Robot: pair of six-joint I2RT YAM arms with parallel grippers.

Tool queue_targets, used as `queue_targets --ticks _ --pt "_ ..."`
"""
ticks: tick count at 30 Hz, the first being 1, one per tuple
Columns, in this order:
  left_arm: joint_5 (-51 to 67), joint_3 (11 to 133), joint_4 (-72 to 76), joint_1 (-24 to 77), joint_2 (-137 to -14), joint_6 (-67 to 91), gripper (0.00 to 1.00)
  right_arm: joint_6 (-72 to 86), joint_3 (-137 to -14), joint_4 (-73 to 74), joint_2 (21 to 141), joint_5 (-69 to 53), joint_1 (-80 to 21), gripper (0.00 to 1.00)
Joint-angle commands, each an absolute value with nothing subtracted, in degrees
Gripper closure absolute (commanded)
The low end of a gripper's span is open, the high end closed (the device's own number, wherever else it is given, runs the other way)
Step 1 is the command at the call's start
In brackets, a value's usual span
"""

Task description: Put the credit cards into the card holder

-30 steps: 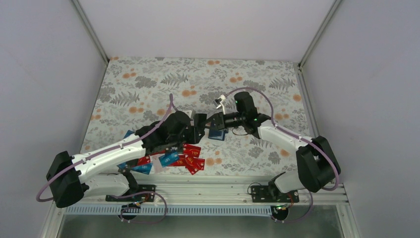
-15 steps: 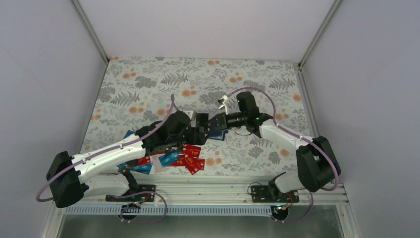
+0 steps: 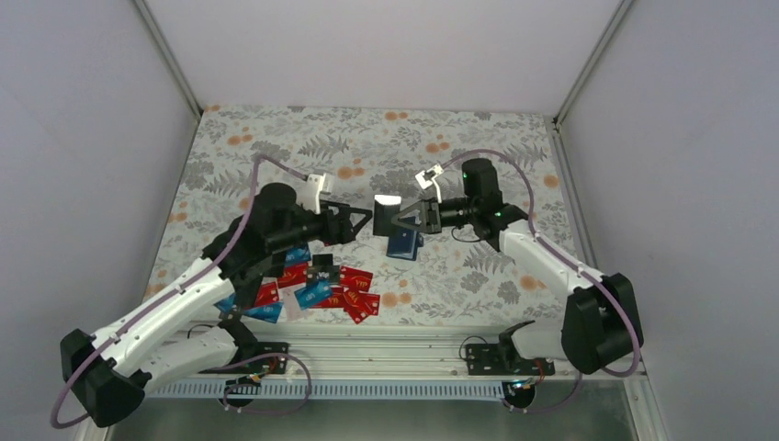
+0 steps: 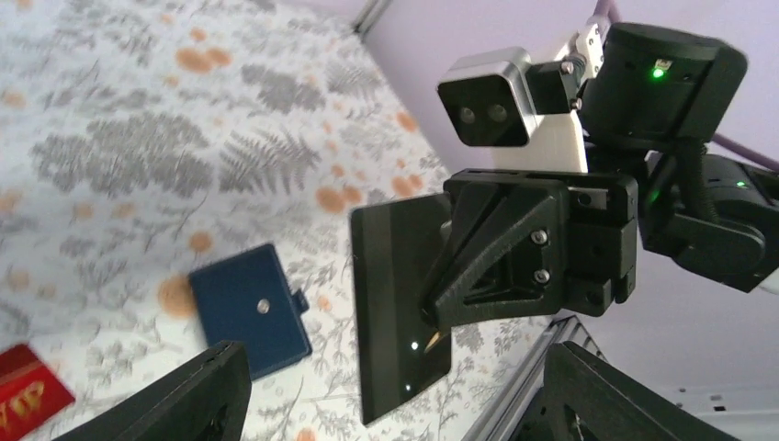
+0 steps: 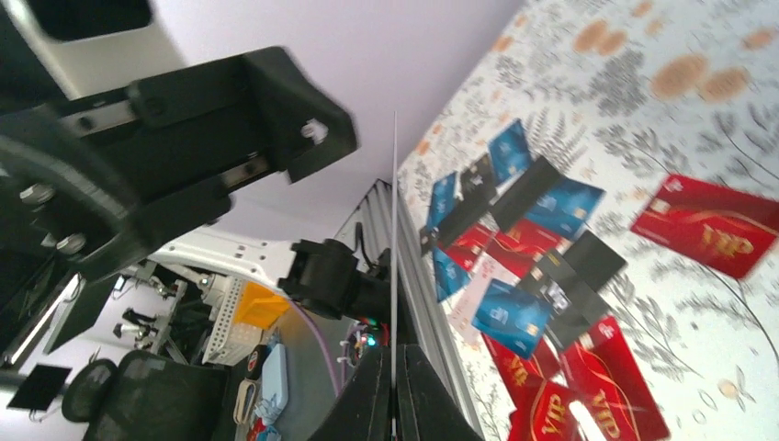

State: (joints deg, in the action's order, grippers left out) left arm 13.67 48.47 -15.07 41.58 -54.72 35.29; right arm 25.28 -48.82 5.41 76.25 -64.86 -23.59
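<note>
My right gripper (image 3: 410, 219) is shut on a black credit card (image 3: 386, 214) and holds it upright in the air. In the left wrist view the card (image 4: 402, 303) faces me, pinched at its right edge by the right gripper (image 4: 501, 271). In the right wrist view it shows edge-on (image 5: 394, 230) between the shut fingers (image 5: 372, 404). My left gripper (image 3: 365, 223) stands open just left of the card, apart from it, its fingers (image 4: 188, 395) wide. The navy card holder (image 3: 402, 244) lies shut on the table below the card (image 4: 248, 310). The other credit cards (image 3: 317, 289) lie in a loose pile.
The red, blue, black and white pile (image 5: 551, 285) lies close to the table's near edge, under the left forearm. A metal rail (image 3: 386, 344) runs along that edge. Grey walls enclose the flowered tabletop (image 3: 276, 152) on three sides.
The left gripper has opened, let go of the black card and risen. The right gripper has shut on the card and shifted a little to the right with it.
</note>
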Motion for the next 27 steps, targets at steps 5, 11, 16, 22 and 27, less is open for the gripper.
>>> queue_targets --ticks 5,11,16,22,27 --pt "35.3 45.8 -2.3 31.9 -54.4 30.8 0.36 26.9 -52.6 -0.5 71.5 -70.5 -23.3 0.96" --pt "43.9 44.7 3.1 30.8 -55.4 29.9 0.39 28.4 -53.5 -2.1 71.0 -72.1 -23.4 0.96" --pt "46.5 44.7 4.7 30.8 -56.4 29.4 0.41 28.7 -53.8 -2.1 71.5 -72.2 -23.9 0.96" --pt "47.6 44.3 7.4 30.8 -59.0 30.4 0.5 28.4 -54.3 -2.0 71.9 -72.7 -25.1 0.96" --pt "47.9 44.6 8.9 30.9 -59.9 30.9 0.54 28.2 -54.4 -1.9 72.0 -72.4 -25.6 0.96"
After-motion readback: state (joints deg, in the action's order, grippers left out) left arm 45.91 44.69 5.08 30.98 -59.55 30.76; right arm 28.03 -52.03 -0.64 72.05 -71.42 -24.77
